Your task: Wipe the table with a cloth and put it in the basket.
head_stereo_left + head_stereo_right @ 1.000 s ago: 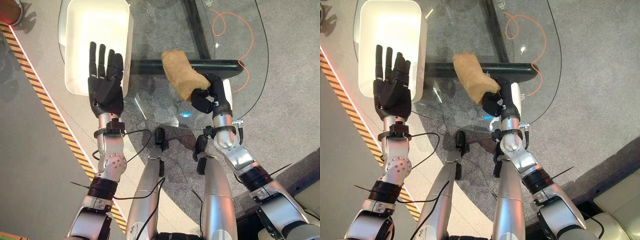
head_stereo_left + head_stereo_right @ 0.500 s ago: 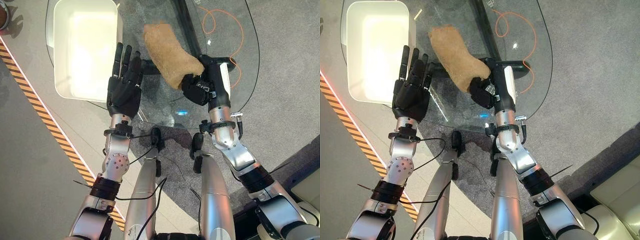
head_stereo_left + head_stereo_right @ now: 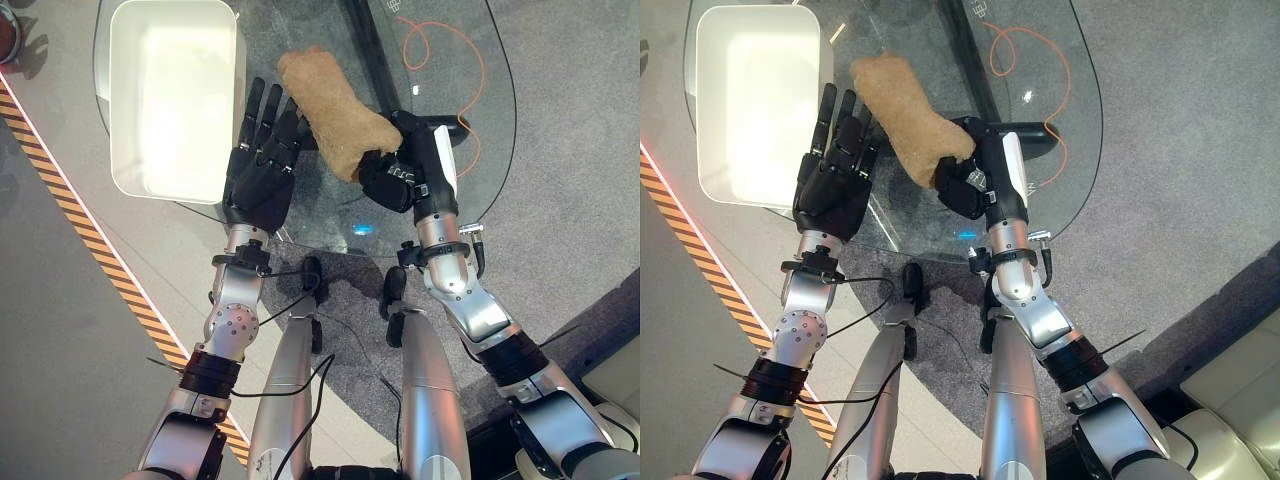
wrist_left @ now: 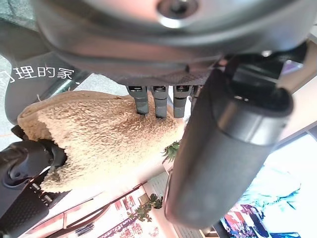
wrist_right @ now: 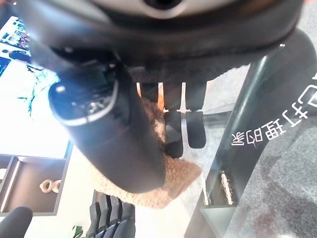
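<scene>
A tan fluffy cloth [image 3: 330, 112] is held up above the round glass table [image 3: 470, 150], and my right hand [image 3: 400, 176] is shut on its near end. In the right wrist view the cloth [image 5: 171, 178] shows pinched between thumb and curled fingers. My left hand [image 3: 262, 172] is open with straight fingers, right beside the cloth's left side; its fingertips [image 4: 148, 101] touch the cloth [image 4: 99, 134] in the left wrist view. The white basket [image 3: 170, 95] stands on the table just left of the left hand.
An orange cable [image 3: 440, 60] lies under the glass at the back right. A dark table beam [image 3: 365, 45] runs beneath the top. A yellow-and-black striped floor line [image 3: 90, 240] runs along the left.
My right hand has lifted the cloth higher above the glass. My left hand has moved right, away from the basket, up against the cloth.
</scene>
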Available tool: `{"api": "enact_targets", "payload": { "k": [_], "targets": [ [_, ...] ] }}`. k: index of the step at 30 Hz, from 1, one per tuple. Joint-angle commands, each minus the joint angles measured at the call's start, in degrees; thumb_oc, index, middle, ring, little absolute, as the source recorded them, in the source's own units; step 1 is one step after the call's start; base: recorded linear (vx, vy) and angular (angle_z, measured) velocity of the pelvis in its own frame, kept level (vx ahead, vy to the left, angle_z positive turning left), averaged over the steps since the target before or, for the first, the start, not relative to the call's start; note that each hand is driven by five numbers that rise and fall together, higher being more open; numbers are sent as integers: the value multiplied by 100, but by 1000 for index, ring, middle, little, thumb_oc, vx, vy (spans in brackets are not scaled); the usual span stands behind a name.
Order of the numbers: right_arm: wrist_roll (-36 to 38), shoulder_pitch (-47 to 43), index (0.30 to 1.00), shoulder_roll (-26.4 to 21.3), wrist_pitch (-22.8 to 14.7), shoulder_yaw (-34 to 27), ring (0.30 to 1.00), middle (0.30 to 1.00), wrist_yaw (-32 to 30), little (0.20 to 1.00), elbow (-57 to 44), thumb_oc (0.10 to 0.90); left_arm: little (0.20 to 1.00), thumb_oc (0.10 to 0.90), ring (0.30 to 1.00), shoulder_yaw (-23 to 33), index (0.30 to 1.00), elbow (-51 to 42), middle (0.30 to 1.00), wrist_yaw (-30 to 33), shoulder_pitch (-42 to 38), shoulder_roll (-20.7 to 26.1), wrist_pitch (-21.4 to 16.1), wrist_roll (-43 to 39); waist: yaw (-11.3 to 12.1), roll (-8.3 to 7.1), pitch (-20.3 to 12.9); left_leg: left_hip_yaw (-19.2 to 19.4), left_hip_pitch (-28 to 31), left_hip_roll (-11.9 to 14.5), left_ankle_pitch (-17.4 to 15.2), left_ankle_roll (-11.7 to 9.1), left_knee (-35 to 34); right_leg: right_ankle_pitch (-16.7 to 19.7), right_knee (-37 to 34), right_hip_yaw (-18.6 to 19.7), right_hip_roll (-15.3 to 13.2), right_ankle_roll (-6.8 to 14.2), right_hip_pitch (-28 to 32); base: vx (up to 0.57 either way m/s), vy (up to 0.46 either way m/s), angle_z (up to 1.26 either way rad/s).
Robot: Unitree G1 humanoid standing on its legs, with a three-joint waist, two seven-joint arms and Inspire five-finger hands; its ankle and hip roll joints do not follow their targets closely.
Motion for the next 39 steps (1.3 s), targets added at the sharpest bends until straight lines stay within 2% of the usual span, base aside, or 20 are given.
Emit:
{"api": "enact_targets", "payload": {
  "k": [1, 12, 20, 29, 39],
  "targets": [
    [-164, -579, 300, 238, -711, -13, 300, 300, 168, 200, -1622, 100, 900, 800, 900, -19, 900, -865, 900, -648, -406, 141, -80, -75, 26, -64, -167, 455, 239, -309, -627, 285, 303, 143, -463, -104, 284, 97, 259, 0, 0, 0],
    [-118, -699, 300, 190, -638, 256, 300, 300, 596, 200, -1657, 100, 900, 800, 900, -97, 900, -924, 900, -622, -495, 111, -12, -73, 31, -70, -167, 455, 226, -325, -617, 265, 296, 135, -463, -114, 296, 89, 240, 0, 0, 0],
    [-99, -725, 300, 159, -807, 307, 300, 300, 765, 200, -1819, 100, 900, 800, 900, -110, 900, -932, 900, -478, -471, 54, 24, -84, 34, -87, -167, 457, 231, -325, -625, 261, 301, 120, -458, -138, 299, 88, 245, 0, 0, 0],
    [-529, -729, 300, 150, -1070, -86, 300, 300, -330, 200, -2056, 100, 900, 800, 900, -73, 900, -883, 900, -135, -400, 83, -193, 31, 0, -104, -167, 475, 273, -309, -636, 266, 265, 116, -477, -131, 343, 97, 279, 0, 0, 0],
    [-708, -502, 300, 242, -1540, -655, 300, 300, -822, 200, -2302, 100, 900, 800, 900, 62, 900, -998, 900, -93, -205, 76, -168, 79, -46, -113, -167, 492, 342, -297, -654, 293, 243, 122, -460, -102, 378, 113, 327, 1, 4, -1]
  ]
}}
